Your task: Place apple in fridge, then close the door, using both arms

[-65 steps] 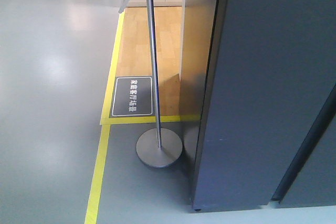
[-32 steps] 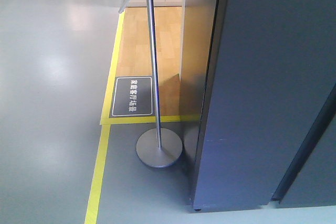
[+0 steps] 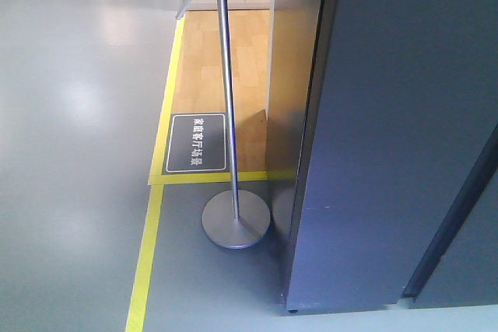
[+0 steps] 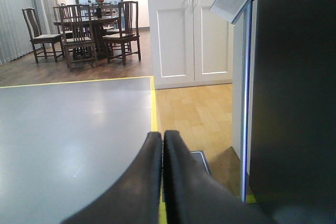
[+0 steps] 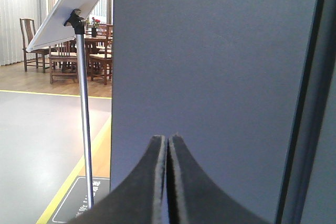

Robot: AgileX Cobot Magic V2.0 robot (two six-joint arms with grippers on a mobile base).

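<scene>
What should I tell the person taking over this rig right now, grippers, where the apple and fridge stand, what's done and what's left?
Left gripper: shut, holding nothing, facing across the room beside the fridge.
Right gripper: shut, holding nothing, close to the fridge's dark grey outer face.
Apple: not in any view, so neither gripper has it.
Fridge interior is not in view; whether the apple is inside or the door is closed cannot be told.
A sign stand is to the left of the fridge.
Left: check both before moving on.

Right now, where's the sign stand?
Front view, left of centre: the sign stand has its round base on the grey floor beside the fridge, just below the yellow floor tape.
</scene>
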